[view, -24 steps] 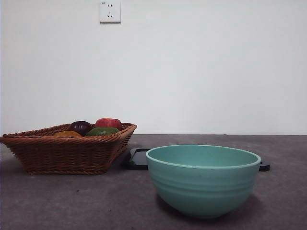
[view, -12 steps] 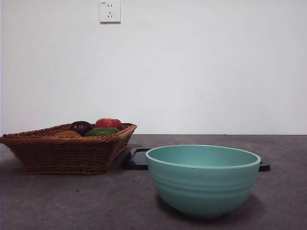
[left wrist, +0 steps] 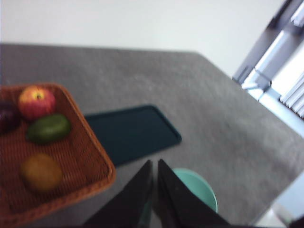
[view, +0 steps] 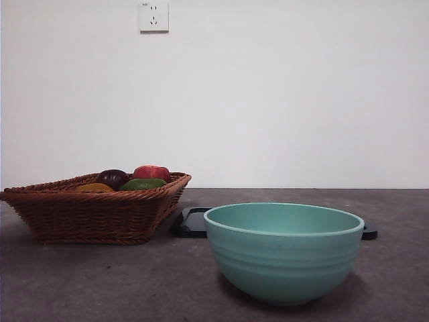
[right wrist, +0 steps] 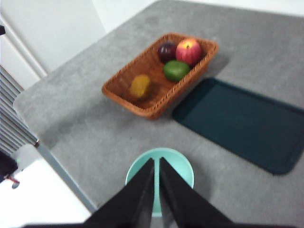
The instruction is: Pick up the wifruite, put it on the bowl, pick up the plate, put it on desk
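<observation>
Front view: mint-green bowl (view: 284,251) stands near and large on the dark grey surface (view: 100,282), empty inside as far as the rim shows. Behind it lies a flat dark tray (view: 193,223), its far end poking out past the bowl's other side. Woven brown basket (view: 94,211) sits just beside the tray. Over the basket rim show the wifruite (view: 94,188), orange-brown, with a dark purple fruit (view: 112,178), a red fruit (view: 151,172) and a green fruit (view: 143,184) close by. White wall behind carries a socket (view: 153,15). No arm shows in this view.

Left wrist view: left pincer (left wrist: 154,166) hangs high above the surface, its two black jaws pressed together with only a thin seam between them, holding nothing. Below it a part of the bowl (left wrist: 197,187). The basket (left wrist: 95,156) holds the wifruite (left wrist: 41,172) apart from the other three fruits; the tray (left wrist: 128,133) lies beside the basket.

Right wrist view: right pincer (right wrist: 156,164) is likewise closed and empty, poised high over the bowl (right wrist: 178,173). The wifruite (right wrist: 140,86) rests in the basket (right wrist: 123,92), at the end away from the purple, red and green fruits. Tray (right wrist: 242,123) lies flat alongside the basket. Picture somewhat blurred.
</observation>
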